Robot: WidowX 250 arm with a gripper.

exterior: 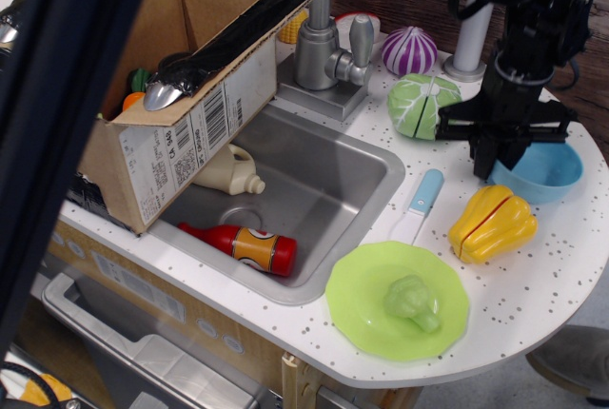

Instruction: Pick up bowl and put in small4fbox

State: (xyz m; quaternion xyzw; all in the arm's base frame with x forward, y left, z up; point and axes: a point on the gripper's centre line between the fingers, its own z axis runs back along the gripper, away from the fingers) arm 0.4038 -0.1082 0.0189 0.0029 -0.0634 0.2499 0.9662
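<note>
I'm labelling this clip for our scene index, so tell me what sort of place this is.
Most likely a toy play kitchen, not a real one. A small steel sink with a faucet sits in a speckled white counter, and plastic toy food lies around it, such as the yellow pepper and purple onion.

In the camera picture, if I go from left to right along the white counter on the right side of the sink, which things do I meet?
Flat lime-green plate → white knife with light blue handle → yellow toy pepper → small round light blue plastic bowl, with the black gripper at its left rim.
</note>
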